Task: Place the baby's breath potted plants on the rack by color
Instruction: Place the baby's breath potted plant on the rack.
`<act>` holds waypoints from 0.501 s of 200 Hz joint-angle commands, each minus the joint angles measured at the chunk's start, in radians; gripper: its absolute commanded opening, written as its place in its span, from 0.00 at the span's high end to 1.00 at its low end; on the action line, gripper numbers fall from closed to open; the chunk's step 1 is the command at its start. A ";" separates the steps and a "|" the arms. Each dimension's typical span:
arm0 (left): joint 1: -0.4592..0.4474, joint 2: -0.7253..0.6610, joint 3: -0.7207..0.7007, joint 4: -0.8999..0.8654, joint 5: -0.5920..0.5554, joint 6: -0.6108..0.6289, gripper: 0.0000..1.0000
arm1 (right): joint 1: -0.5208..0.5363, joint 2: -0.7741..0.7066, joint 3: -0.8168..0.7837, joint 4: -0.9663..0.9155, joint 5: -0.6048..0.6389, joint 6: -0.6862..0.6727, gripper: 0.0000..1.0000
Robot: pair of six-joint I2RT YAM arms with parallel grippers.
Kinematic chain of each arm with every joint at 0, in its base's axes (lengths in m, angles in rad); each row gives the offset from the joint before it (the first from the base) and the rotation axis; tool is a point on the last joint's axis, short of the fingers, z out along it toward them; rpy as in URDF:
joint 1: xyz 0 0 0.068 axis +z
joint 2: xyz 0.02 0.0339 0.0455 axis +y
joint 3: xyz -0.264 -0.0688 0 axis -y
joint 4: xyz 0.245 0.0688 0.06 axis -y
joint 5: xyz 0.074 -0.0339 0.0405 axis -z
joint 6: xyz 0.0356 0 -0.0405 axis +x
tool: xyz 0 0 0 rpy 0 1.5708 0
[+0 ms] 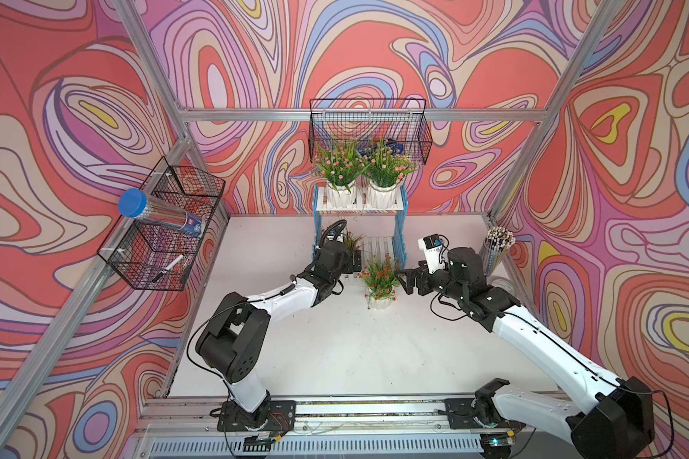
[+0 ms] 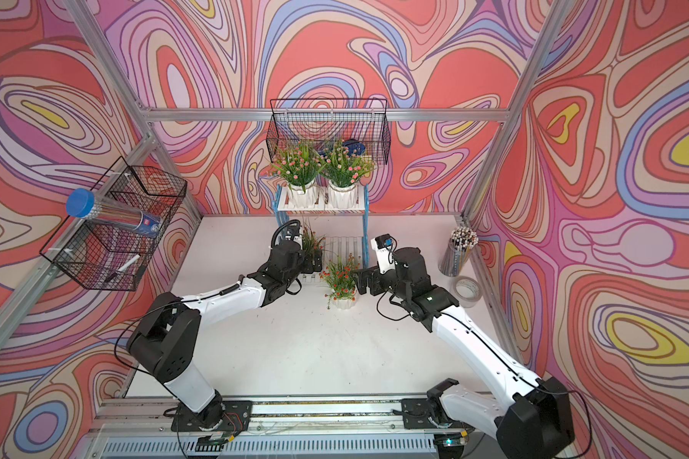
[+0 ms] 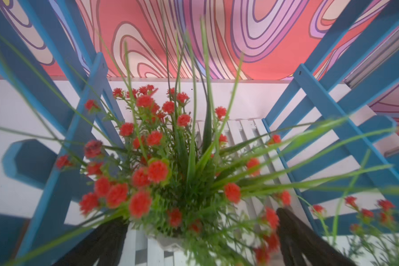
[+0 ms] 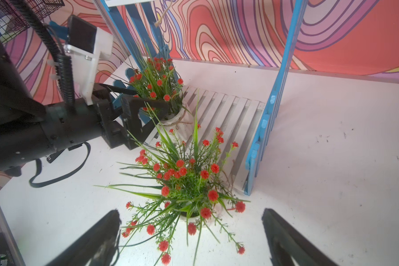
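One big white table [image 1: 335,349] holds everything. At its far edge, in the middle, stands the rack [image 1: 399,238] — blue wavy sides, white slat shelves, two levels.

On the top shelf two plants with pink flowers stand upright side by side: the left pink plant [image 1: 341,165] and the right pink plant [image 1: 386,165]. Their leaves touch. On the bottom shelf, at its left end, the first red plant [image 4: 156,78] stands in its white pot. The second red plant [image 1: 379,278] stands on the table, just in front of the bottom shelf and toward its right end, not on the rack yet.

The left claw [image 3: 202,217] reaches into the bottom level. Its two fingers are spread wide, one on each side of the first red plant, and the pot sits on the slats between them. The right claw [image 1: 405,279] is just right of the second red plant — wide open too, holding nothing, its tips at the leaves.
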 commanded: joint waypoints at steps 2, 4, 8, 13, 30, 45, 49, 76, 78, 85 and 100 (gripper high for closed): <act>-0.007 -0.085 -0.047 -0.092 0.024 -0.049 0.00 | 0.003 -0.035 -0.016 -0.023 -0.010 0.007 0.02; -0.007 -0.094 -0.054 -0.092 0.028 -0.051 0.00 | 0.003 -0.036 -0.018 -0.025 -0.010 0.006 0.02; -0.008 -0.109 -0.069 -0.092 0.037 -0.054 0.00 | 0.003 -0.042 -0.022 -0.029 -0.010 0.007 0.02; -0.008 -0.131 -0.087 -0.091 0.049 -0.054 0.00 | 0.003 -0.047 -0.027 -0.034 -0.010 0.007 0.02; -0.009 -0.207 -0.139 -0.118 0.076 -0.057 0.00 | 0.005 -0.073 -0.044 -0.051 -0.016 0.006 0.02; -0.010 -0.273 -0.172 -0.160 0.116 -0.060 0.00 | 0.007 -0.099 -0.061 -0.068 -0.022 0.005 0.02; -0.012 -0.288 -0.180 -0.172 0.129 -0.060 0.00 | 0.009 -0.106 -0.064 -0.074 -0.021 0.003 0.02; -0.018 -0.395 -0.237 -0.256 0.150 -0.060 0.00 | 0.075 -0.139 -0.112 -0.091 0.049 0.016 0.02; -0.018 -0.402 -0.243 -0.259 0.148 -0.060 0.00 | 0.083 -0.142 -0.119 -0.089 0.058 0.021 0.02; -0.018 -0.432 -0.263 -0.276 0.139 -0.059 0.00 | 0.117 -0.148 -0.144 -0.078 0.093 0.038 0.02; -0.018 -0.497 -0.297 -0.312 0.117 -0.058 0.00 | 0.191 -0.146 -0.197 -0.054 0.154 0.082 0.02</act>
